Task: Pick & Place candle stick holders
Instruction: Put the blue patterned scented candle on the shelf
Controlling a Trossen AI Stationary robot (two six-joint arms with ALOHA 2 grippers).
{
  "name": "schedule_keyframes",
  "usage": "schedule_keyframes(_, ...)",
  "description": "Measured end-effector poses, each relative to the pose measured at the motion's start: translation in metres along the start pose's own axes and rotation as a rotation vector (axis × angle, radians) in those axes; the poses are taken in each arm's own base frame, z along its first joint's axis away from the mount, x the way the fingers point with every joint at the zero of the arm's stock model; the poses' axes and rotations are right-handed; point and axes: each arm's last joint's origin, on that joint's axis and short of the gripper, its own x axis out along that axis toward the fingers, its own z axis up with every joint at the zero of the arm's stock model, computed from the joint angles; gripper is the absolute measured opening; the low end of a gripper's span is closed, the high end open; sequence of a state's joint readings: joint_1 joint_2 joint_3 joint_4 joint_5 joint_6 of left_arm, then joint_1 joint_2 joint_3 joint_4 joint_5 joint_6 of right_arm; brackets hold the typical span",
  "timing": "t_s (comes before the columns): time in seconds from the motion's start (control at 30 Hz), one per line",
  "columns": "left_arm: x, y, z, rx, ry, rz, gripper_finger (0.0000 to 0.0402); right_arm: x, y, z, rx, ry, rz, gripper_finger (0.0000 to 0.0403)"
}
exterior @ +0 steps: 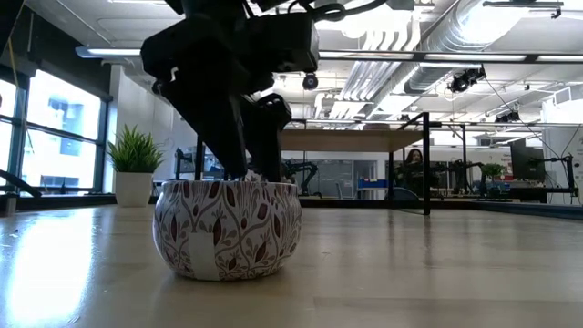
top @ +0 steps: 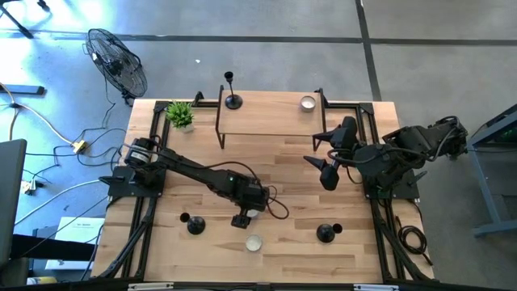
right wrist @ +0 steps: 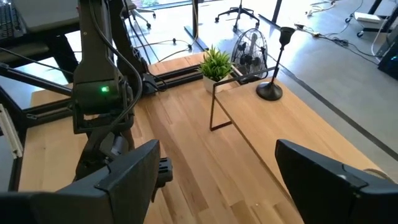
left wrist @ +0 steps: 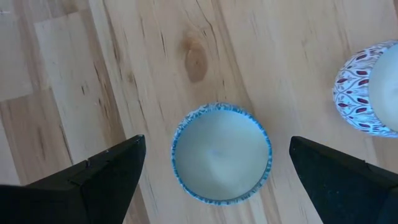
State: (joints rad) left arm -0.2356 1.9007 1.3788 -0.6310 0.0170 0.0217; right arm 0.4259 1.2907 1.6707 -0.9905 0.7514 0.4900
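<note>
A patterned tealight cup (left wrist: 221, 153) is being straddled by the wide-open left gripper (left wrist: 217, 180) at the table's six o'clock. Light, rigid and likely slippery, it is best pinched across its rim. The right gripper (right wrist: 214, 180) is being held open at three o'clock.

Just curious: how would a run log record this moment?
left gripper: open, straddling blue-rimmed white candle cup | right gripper: open, waiting | tall black candlestick holder: on shelf

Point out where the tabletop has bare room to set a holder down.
Bare wood lies between the raised shelf and the right gripper, and between the front tealight cup and right front holder. Crowded around the left gripper.
</note>
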Motion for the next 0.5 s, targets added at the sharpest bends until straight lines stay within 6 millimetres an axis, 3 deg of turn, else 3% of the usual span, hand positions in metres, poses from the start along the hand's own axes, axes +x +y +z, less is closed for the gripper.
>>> schedule_keyframes(0.5,0.0000,0.0002,-0.0004,0.000,0.004,0.009,0.0390,0.0000,0.0000,0.0000,-0.003,-0.001,-0.002,0.0312)
